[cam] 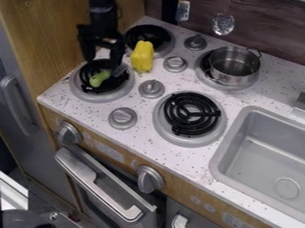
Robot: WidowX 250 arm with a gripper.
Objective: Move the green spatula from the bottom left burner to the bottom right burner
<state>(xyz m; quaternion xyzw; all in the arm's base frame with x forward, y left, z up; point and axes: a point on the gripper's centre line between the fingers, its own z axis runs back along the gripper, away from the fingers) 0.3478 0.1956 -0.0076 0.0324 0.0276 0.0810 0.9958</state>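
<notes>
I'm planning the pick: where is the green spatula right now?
In the camera view, the green spatula is at left on the bottom left burner, by the end effector and near the yellow object.

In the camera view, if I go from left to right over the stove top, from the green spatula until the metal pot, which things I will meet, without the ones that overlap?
green spatula → yellow block → nearer knob → farther knob → metal pot
</notes>
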